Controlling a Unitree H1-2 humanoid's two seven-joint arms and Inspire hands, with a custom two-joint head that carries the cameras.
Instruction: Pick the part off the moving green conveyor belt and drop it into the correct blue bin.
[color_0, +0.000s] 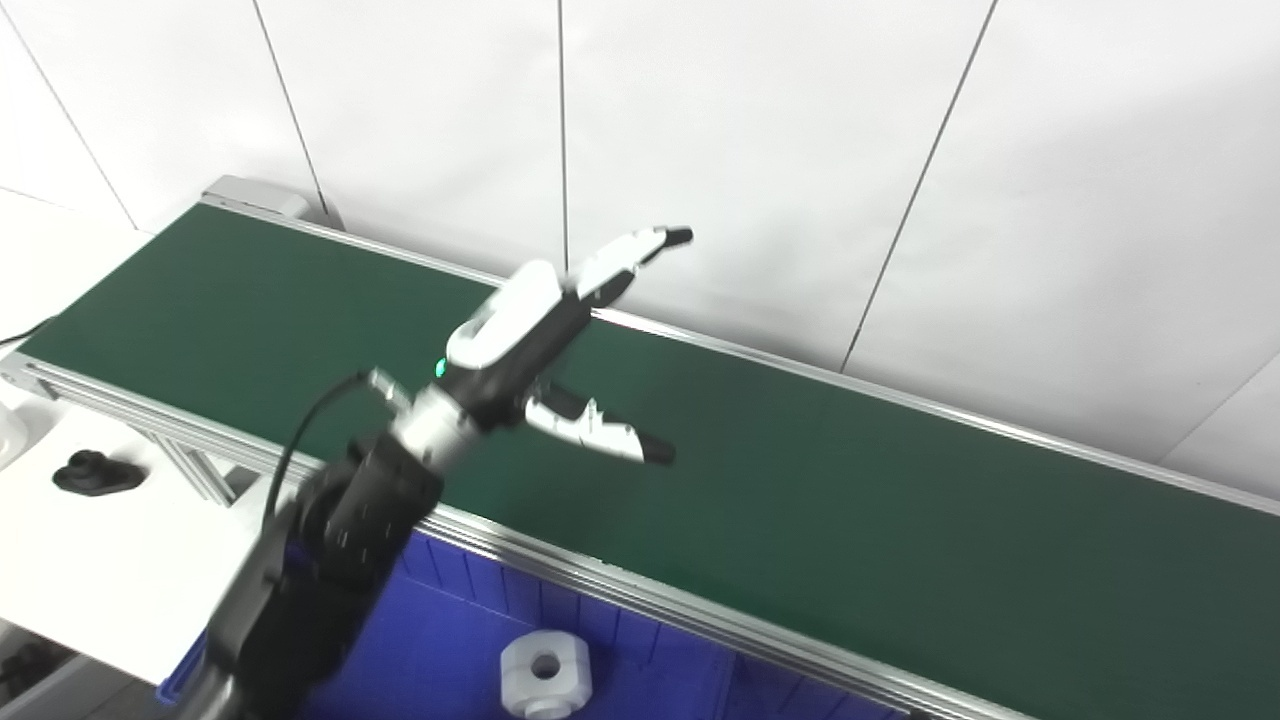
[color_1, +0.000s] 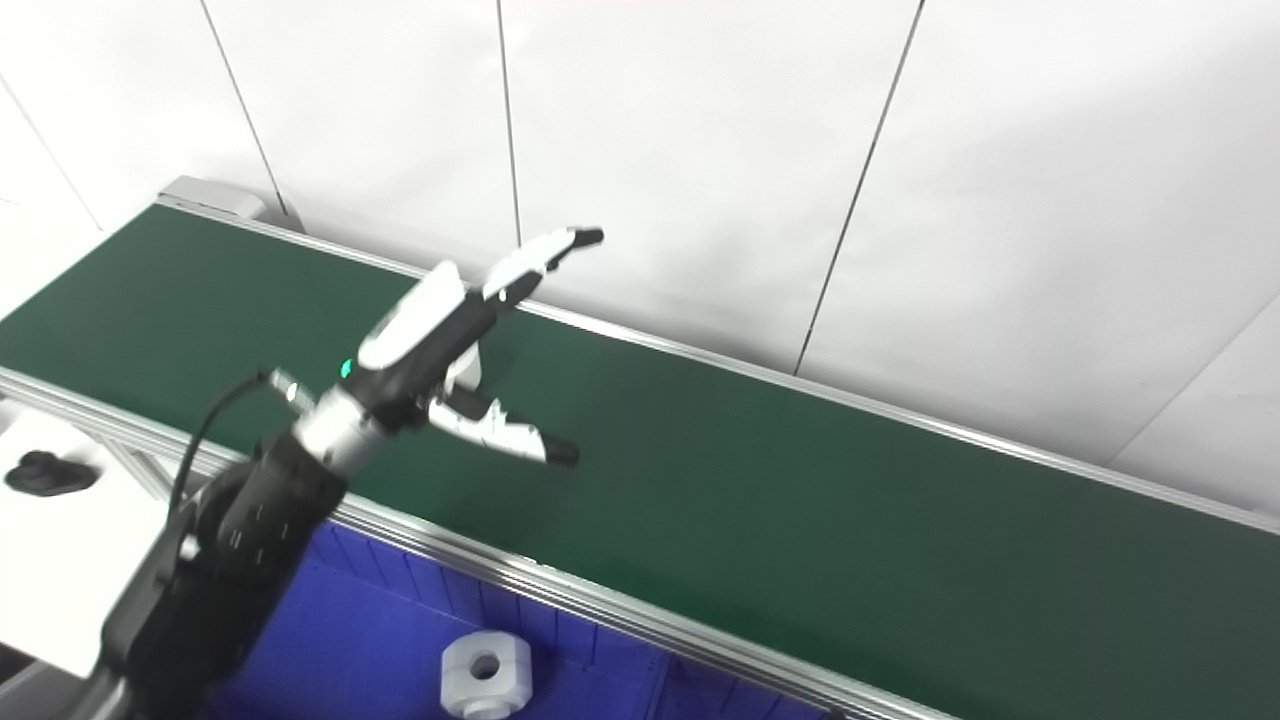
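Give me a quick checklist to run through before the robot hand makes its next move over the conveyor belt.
1. Left robot hand open and holding nothing: ok, fingers and thumb are spread apart.
2. Hand positioned above the green belt: ok.
3. Part to pick is on the belt: cannot tell; a small white shape shows behind the hand in the right eye view only.
4. Blue bin below the near rail: ok, it already holds one white part.
5. Right robot hand out of the way: cannot tell, it is not in view.
6. Black object on the white side table, away from the hand: ok.
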